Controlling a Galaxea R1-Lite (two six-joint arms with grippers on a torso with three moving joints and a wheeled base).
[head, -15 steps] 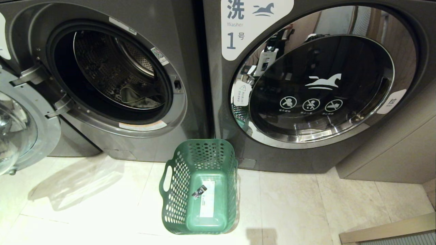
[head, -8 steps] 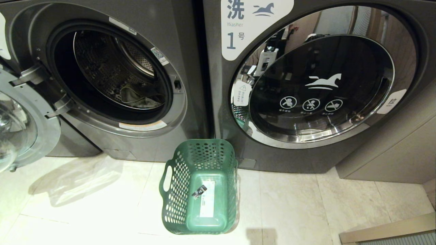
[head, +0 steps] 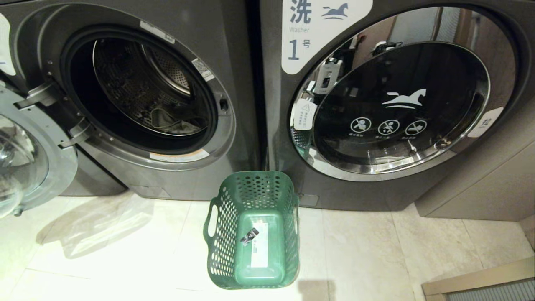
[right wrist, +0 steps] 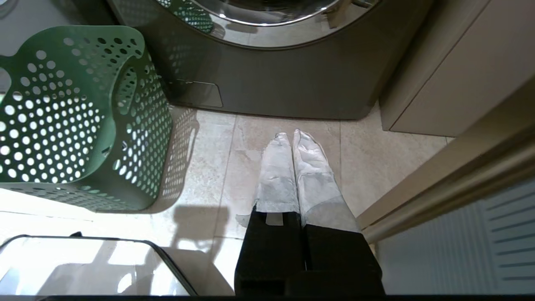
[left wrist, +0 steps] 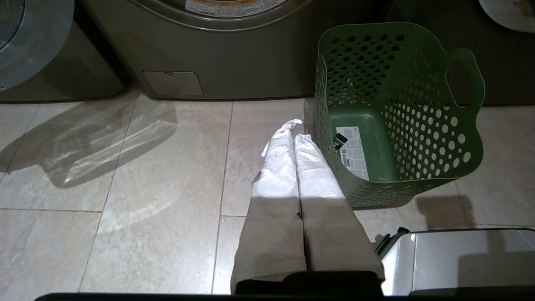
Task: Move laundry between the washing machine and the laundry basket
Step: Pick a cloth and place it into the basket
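While both arms hang low outside the head view, you see the washing machine [head: 138, 92] at upper left with its door [head: 25, 159] swung open at the left edge and the laundry [head: 173, 123], a small dark-looking bundle, lying low in the drum. Your laundry basket [head: 253, 232] stands on the tiled floor [head: 104, 242] at lower centre, before the closed machine labelled 1 [head: 397, 100], holding only a white label and a small dark tag. Your left gripper [left wrist: 294, 136] and right gripper [right wrist: 292, 138] both have cloth-wrapped fingers pressed together, gripping nothing, hovering over floor just beside the basket.
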